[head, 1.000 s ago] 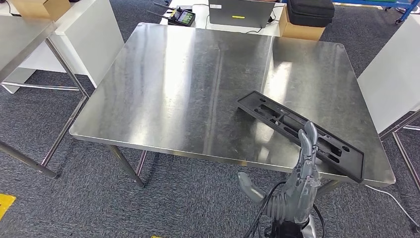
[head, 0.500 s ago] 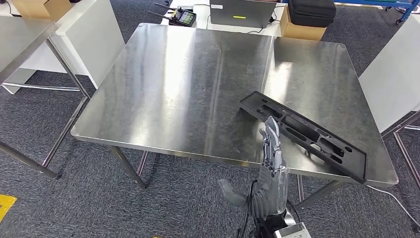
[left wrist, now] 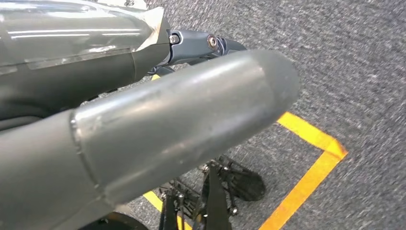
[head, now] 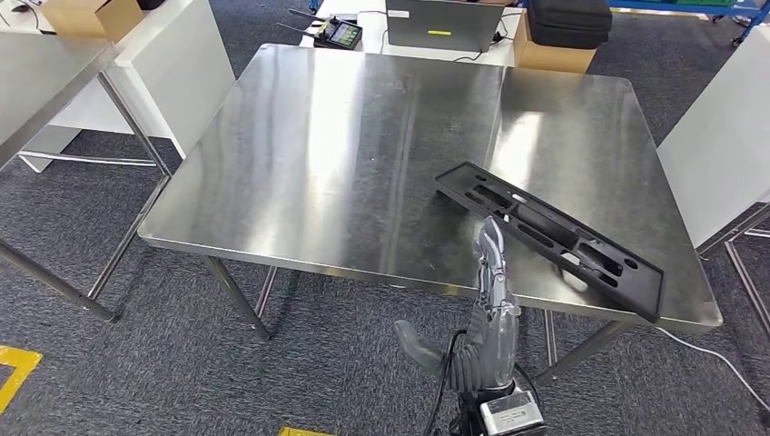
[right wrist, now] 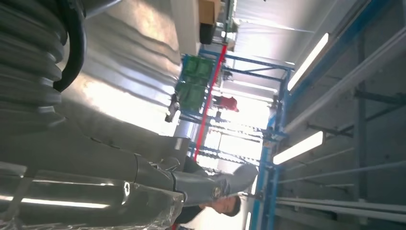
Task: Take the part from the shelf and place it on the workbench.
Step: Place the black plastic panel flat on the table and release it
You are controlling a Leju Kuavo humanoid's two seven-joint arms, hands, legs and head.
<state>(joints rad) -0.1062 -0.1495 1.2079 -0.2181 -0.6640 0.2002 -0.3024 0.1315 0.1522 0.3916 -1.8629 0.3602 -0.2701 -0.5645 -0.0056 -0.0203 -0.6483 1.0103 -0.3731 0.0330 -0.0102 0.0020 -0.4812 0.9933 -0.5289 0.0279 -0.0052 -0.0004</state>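
The part, a long black plastic tray-like piece (head: 549,238), lies flat and slanted on the steel workbench (head: 345,154) near its front right corner. My right hand (head: 486,327) stands in front of the workbench's near edge, fingers straight up and thumb spread to the side, holding nothing. Its fingertips (head: 491,232) overlap the bench edge just left of the part, apart from it. The right wrist view shows this hand (right wrist: 143,177) with straight fingers. My left hand (left wrist: 158,129) hangs over the carpet with nothing in it.
Another steel table (head: 36,73) and a white one (head: 172,54) stand at the left, a white panel (head: 726,145) at the right. Behind the bench are a laptop (head: 443,23), a controller (head: 331,34), a cardboard box (head: 549,56) and a black case (head: 567,20). Yellow tape (head: 16,368) marks the floor.
My right hand has moved left and down, off the part's near edge to the front of the bench. The part stays put. The camera has shifted slightly.
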